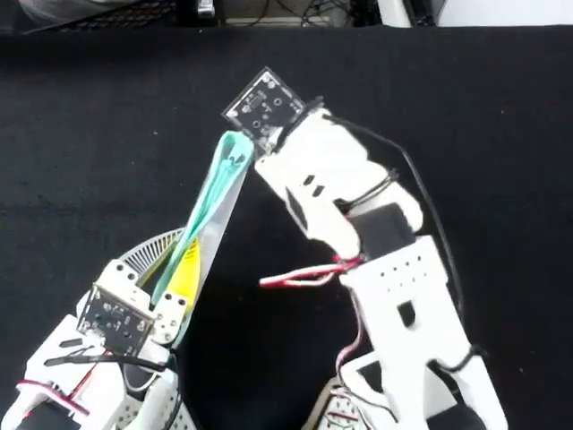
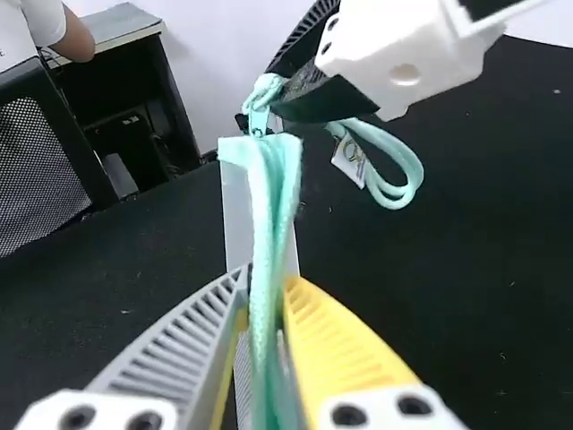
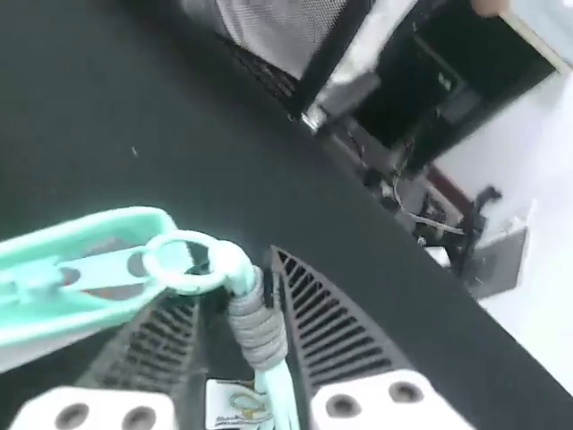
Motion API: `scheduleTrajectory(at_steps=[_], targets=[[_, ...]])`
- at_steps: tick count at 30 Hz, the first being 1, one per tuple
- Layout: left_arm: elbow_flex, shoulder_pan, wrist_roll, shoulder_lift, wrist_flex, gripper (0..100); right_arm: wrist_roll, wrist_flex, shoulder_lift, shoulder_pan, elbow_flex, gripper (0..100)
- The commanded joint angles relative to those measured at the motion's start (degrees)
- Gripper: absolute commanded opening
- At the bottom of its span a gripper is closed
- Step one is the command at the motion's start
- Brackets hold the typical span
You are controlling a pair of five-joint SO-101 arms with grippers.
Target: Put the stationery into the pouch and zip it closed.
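Pouch [image 1: 215,202] in left gripper [image 2: 267,296], seemingly zipped, contents hidden

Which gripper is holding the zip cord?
The right gripper, black-fingered, pinches the zip cord; the left gripper, with one yellow finger, clamps the pouch itself.

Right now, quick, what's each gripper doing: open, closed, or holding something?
Left gripper: closed, holding one end of the pouch.
Right gripper: closed, holding the zipper cord at the pouch's other end.
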Motion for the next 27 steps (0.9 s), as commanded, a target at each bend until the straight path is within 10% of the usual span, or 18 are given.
scheduleTrajectory(at_steps=[1, 27], targets=[[-0.48, -0.40, -0.44, 0.00, 1.85, 3, 2.02, -1.85, 1.45, 6.95, -3.12, 1.2], [-0.66, 0.04, -0.35, 0.00, 1.67, 3, 2.46, -5.63, 12.26, 11.60, -3.21, 1.2]])
